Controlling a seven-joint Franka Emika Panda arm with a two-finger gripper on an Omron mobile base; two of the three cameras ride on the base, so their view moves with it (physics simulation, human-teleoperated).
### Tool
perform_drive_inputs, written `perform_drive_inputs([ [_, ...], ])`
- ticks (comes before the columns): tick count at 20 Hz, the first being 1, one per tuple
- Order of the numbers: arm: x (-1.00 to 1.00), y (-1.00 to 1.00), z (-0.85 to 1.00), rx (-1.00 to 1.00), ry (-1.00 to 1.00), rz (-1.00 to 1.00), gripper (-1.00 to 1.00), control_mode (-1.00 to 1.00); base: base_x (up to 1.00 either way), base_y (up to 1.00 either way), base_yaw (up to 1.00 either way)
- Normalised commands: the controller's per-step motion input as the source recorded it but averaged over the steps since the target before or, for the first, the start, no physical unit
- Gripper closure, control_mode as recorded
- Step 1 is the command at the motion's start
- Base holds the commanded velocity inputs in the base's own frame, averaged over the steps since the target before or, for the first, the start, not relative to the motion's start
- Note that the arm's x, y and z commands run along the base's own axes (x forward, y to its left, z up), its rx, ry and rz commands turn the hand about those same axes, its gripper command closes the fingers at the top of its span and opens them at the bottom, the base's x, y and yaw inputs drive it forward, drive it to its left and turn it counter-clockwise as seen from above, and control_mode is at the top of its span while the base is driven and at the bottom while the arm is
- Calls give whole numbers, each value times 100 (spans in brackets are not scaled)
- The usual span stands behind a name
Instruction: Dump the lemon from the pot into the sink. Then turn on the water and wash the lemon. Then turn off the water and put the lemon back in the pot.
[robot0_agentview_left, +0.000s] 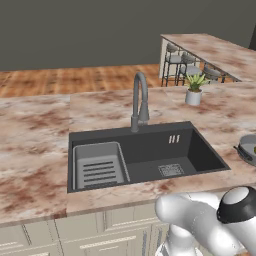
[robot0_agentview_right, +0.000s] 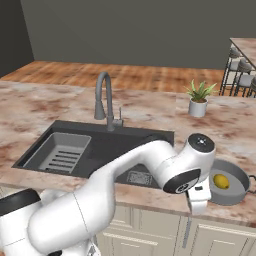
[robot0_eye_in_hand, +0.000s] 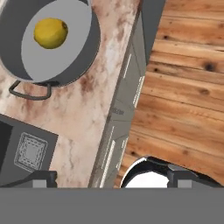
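the lemon (robot0_agentview_right: 221, 181) sits inside the pot (robot0_agentview_right: 239, 189), a little off the middle, so nothing of the job looks done yet. the pot stands flat on the marble surface (robot0_agentview_right: 35, 107), just to the right of the sink (robot0_agentview_right: 100, 145), close to the front edge. that spot makes sense: the pot has only a short way to go before it can be tipped over the basin.

the sink is dark, with a ribbed rack (robot0_agentview_left: 98, 167) at its left end and a square drain grate (robot0_agentview_left: 171, 170) toward the right end. the tall grey faucet (robot0_agentview_left: 140, 100) bends over the back of it, and no blue stream comes out, so the water looks off. a small white pot with a green plant (robot0_agentview_right: 199, 100) stands well behind, out of the way.

the pincer (robot0_eye_in_hand: 112, 178) hangs near the front edge of the surface, beside the pot and not touching it. its camera looks down at the pot, the cabinet fronts and the wood floor (robot0_eye_in_hand: 188, 78). the two dark tips sit far apart at the bottom of that view, so the pincer looks wide and holds nothing.

i think the next move is to reach a loop handle (robot0_eye_in_hand: 29, 91) or the rim, so the pot can be lifted and tipped. the lemon is round and may roll fast when the pot tilts.
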Motion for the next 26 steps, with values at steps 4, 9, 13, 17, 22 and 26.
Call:
perform_drive_inputs([
  [4,0,-47,-23,7,0,-14,-100,-100,0,0,0],
  [9,10,-46,-25,8,0,-10,-100,-100,0,0,0],
  [13,27,-38,-25,7,0,-4,-100,-100,0,0,0],
  [17,40,-31,-23,7,0,0,-100,-100,0,0,0],
  [22,46,-25,-22,5,0,0,-100,-100,0,0,0],
  [26,41,-22,-25,3,0,0,-100,-100,0,0,0],
])
